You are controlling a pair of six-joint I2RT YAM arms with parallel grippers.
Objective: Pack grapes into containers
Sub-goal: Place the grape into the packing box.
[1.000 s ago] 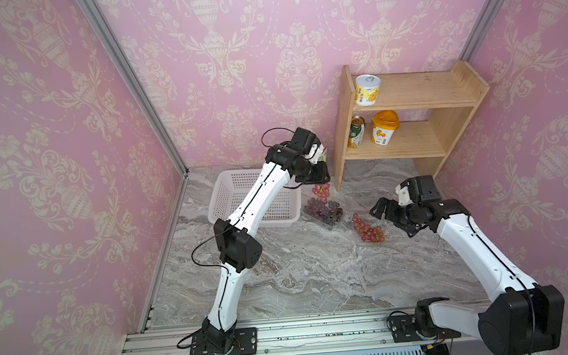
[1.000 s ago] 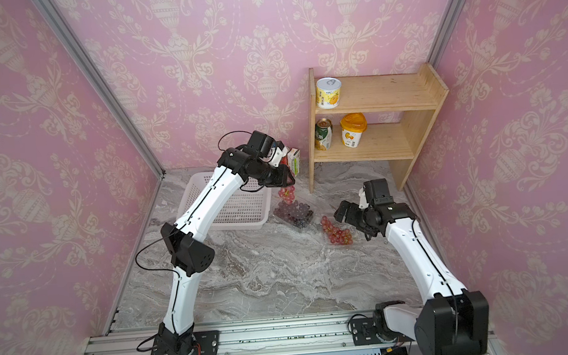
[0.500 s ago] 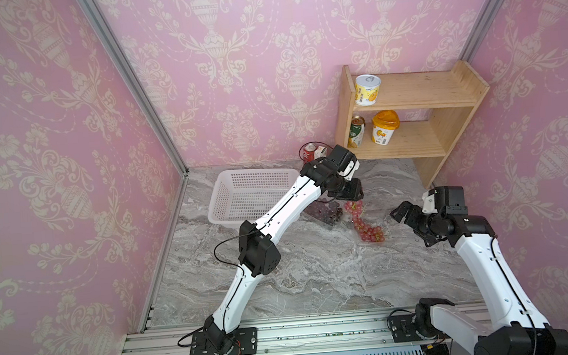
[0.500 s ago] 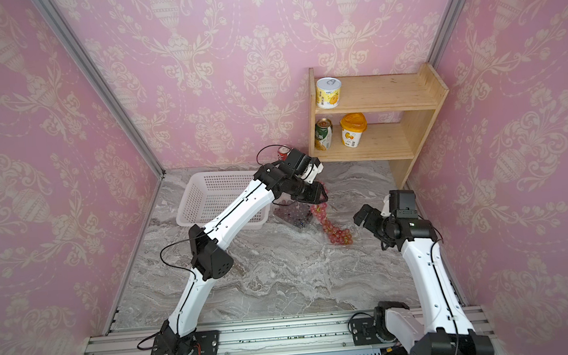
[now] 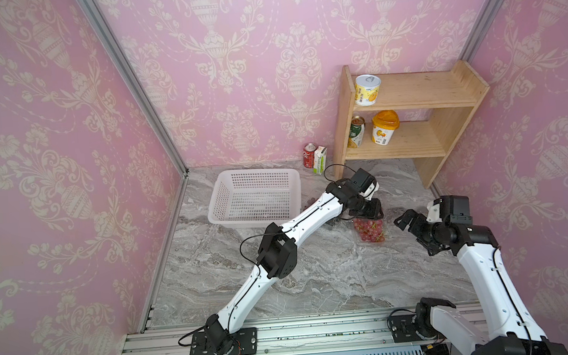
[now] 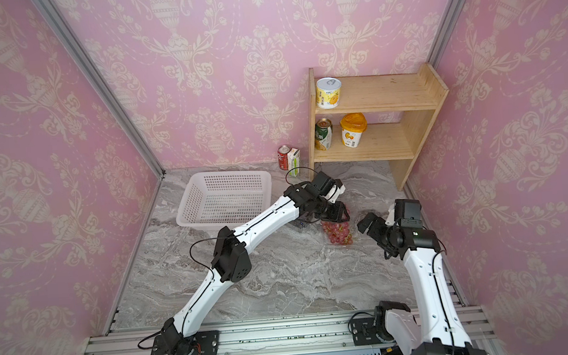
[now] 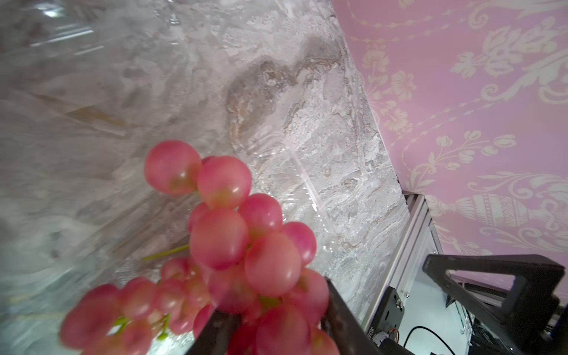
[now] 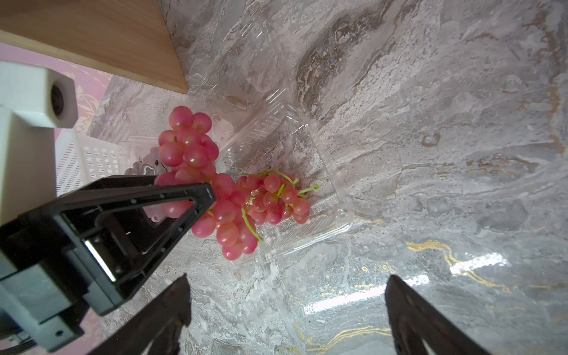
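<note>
**Left jaws hold pink-red grapes at the open clamshell**

The left arm (image 5: 310, 218) stretches across the marble worktop (image 5: 318, 279) to about 3 o'clock of its middle. The left jaws are pinching the held bunch (image 7: 239, 246) of pink-red grapes. In the left wrist view, berries sit wedged between the two black fingers. This bunch hangs down over a clear clamshell container (image 8: 295, 141) that lies open on the worktop. Whether its lower end rests on the tray cannot be told.

A second bunch (image 8: 273, 199), also pink-red with its green stems showing, lies inside the tray and touches the held bunch. In both top views the two read as one pink mass just below the left jaws.

The right arm (image 5: 484, 273) stands at 3 o'clock of the container. The right jaws are spread wide with nothing between them. They point toward the grapes but stay apart from them.

A white perforated basket (image 5: 230, 220) sits at 10 o'clock of the container. A wooden shelf (image 5: 411, 140) stands at 1 o'clock against the far wall.
</note>
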